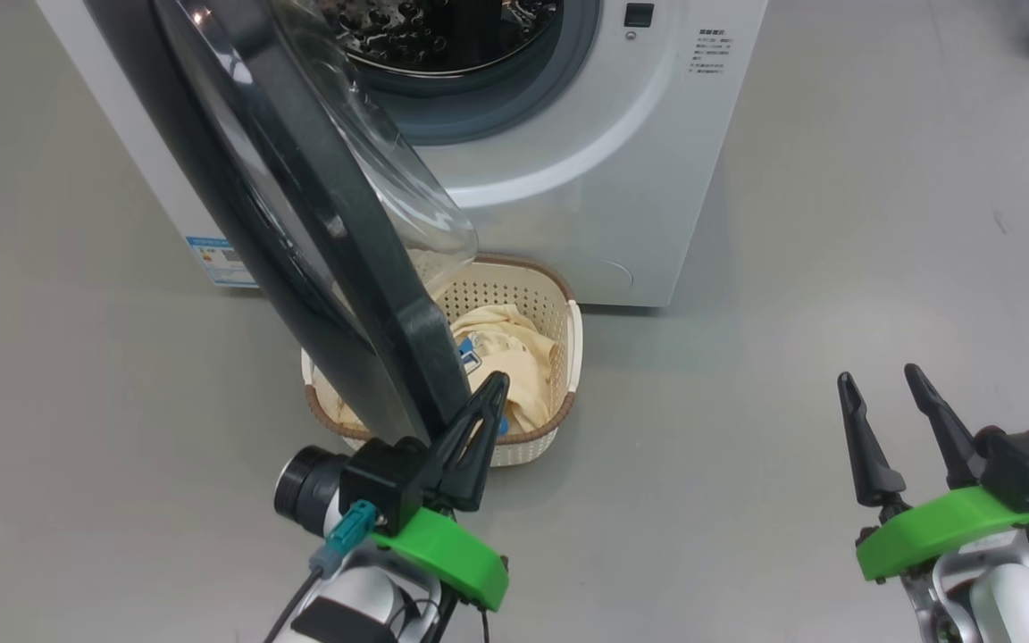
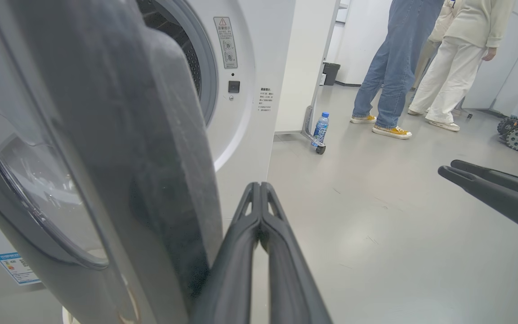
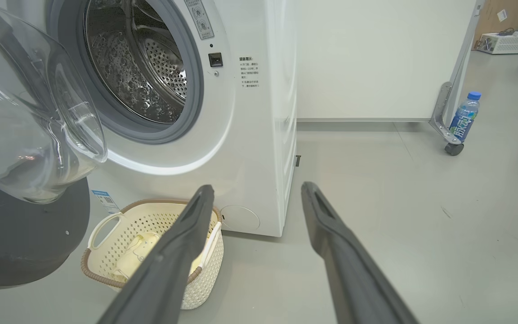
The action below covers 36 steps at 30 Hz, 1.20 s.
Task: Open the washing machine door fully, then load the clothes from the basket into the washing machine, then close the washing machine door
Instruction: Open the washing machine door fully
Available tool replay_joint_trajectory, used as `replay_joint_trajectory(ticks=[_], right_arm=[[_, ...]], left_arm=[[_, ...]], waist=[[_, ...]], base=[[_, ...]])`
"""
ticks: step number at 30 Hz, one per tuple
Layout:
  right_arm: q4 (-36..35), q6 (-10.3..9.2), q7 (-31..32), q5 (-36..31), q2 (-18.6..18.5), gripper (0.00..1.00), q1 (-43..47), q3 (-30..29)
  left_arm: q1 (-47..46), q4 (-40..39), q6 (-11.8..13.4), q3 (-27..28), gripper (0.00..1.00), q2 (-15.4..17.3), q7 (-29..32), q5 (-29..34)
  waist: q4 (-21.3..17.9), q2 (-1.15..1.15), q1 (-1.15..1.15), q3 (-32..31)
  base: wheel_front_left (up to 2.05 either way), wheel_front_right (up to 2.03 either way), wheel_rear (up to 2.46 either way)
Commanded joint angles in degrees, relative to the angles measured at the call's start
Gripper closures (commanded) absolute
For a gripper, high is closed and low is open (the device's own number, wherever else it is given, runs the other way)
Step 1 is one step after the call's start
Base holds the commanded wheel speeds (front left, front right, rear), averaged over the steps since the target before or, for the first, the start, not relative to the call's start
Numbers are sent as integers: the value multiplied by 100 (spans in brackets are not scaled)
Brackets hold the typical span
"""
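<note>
Two risks: the left gripper (image 1: 495,386), fingers pressed together beside the rim of the washing machine door (image 1: 336,232) at lower centre, may slip past it. The door, only partly open, overhangs the basket (image 1: 571,321) of clothes (image 1: 519,353), clear of the spread right gripper (image 1: 879,379) at lower right.

Bright even overhead light, soft shadows on the floor (image 1: 836,223), glare on the washing machine door (image 1: 300,205), its near rim blurred, edges bowed.

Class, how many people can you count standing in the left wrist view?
2. The person in blue jeans stands beyond the water bottle; the person in cream clothes stands just right of them in that view. Someone else may be hidden behind them.
</note>
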Motion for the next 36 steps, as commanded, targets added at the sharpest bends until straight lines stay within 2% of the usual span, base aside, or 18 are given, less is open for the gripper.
replay_joint_trajectory(ticks=[1,36], right_arm=[[-162,21,-56,30,-76,0,-243,101],[-106,21,-56,54,-84,0,-227,118]], left_arm=[[-263,-164,61,240,100,102,-57,-39],[-97,-437,396,203,100,273,125,-146]], waist=[[10,0,0,1],[449,0,0,-56]], base=[[0,0,0],[0,0,0]])
